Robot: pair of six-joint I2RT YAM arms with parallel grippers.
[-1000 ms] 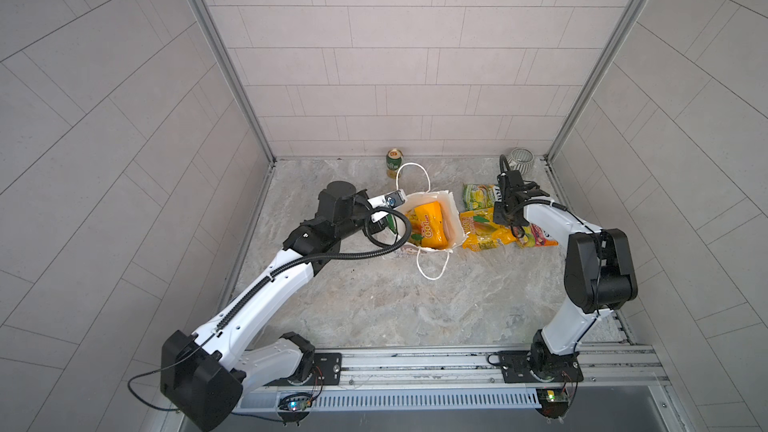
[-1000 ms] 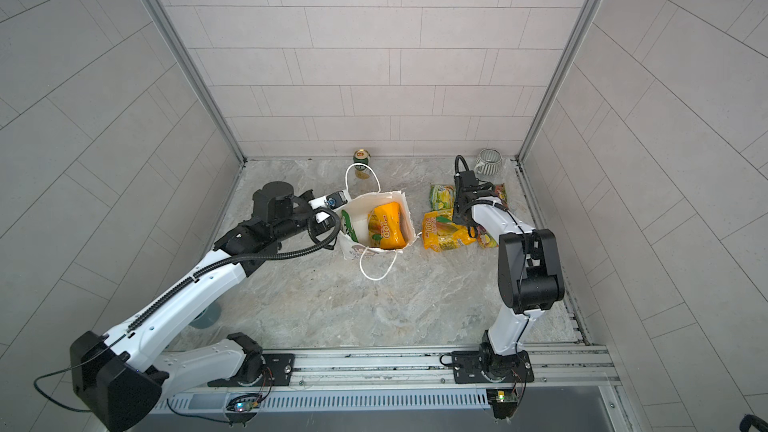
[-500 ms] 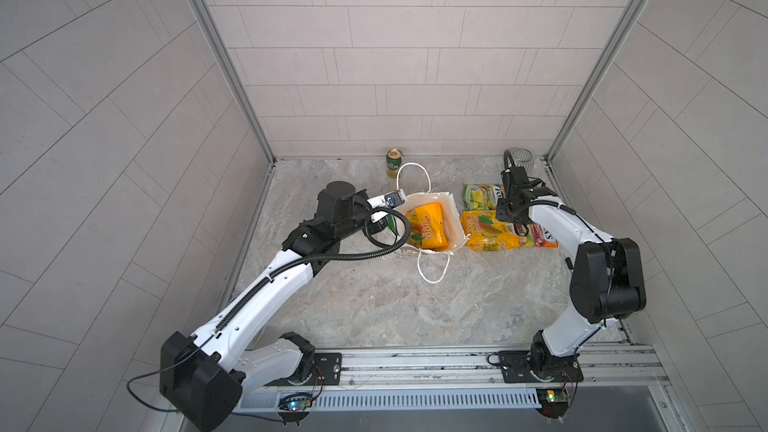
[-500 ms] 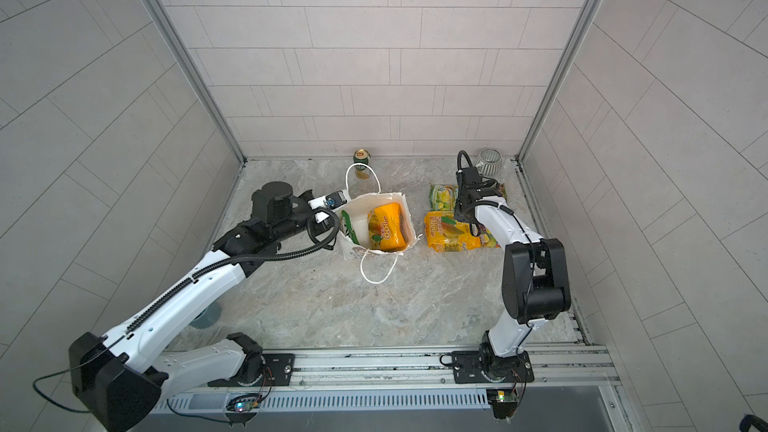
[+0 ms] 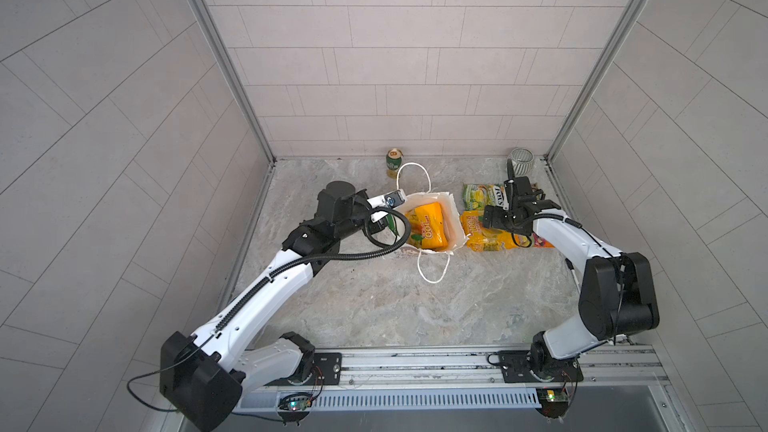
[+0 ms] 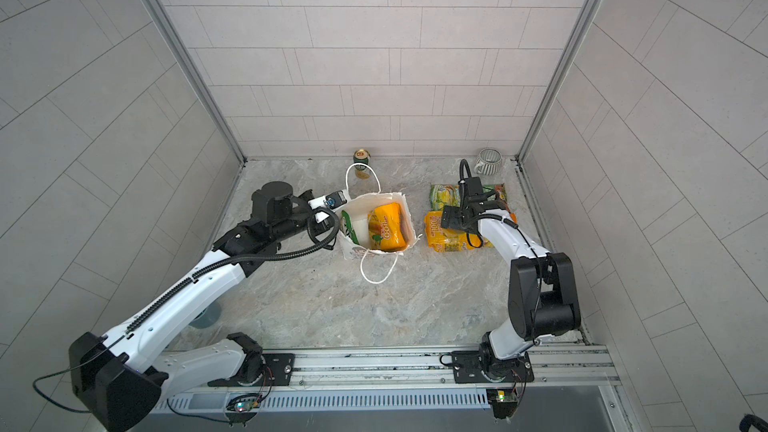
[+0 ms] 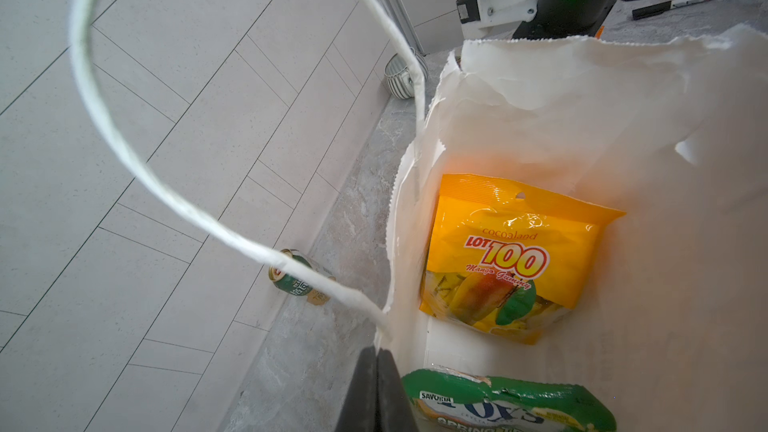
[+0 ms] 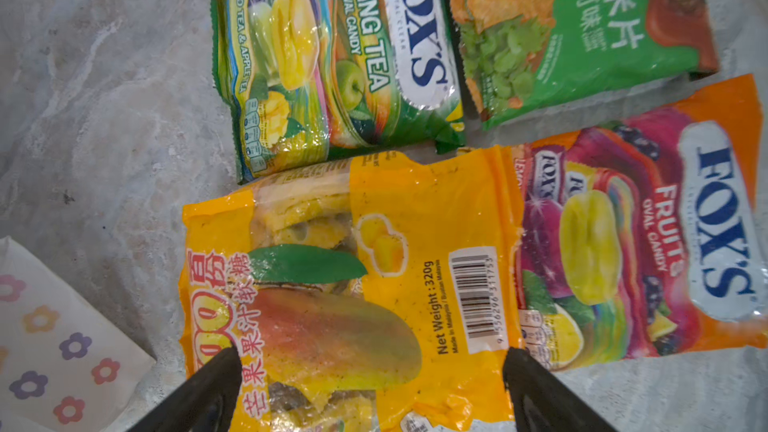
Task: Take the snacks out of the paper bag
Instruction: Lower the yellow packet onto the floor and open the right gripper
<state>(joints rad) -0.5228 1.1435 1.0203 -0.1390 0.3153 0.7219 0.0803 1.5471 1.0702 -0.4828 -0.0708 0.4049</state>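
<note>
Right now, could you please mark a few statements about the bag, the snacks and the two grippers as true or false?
1. The paper bag is empty. False: a LOT 100 packet and a green packet are inside it.
2. The right gripper is open above a yellow-orange packet on the table. True.
3. The left gripper is open. False: it is shut on the bag's rim.
4. Four snacks lie outside the bag. True: also the Spring Tea packet, the green chips packet and the Fruits packet.
5. The drink can lies in the bag. False: it stands by the back wall.
</note>
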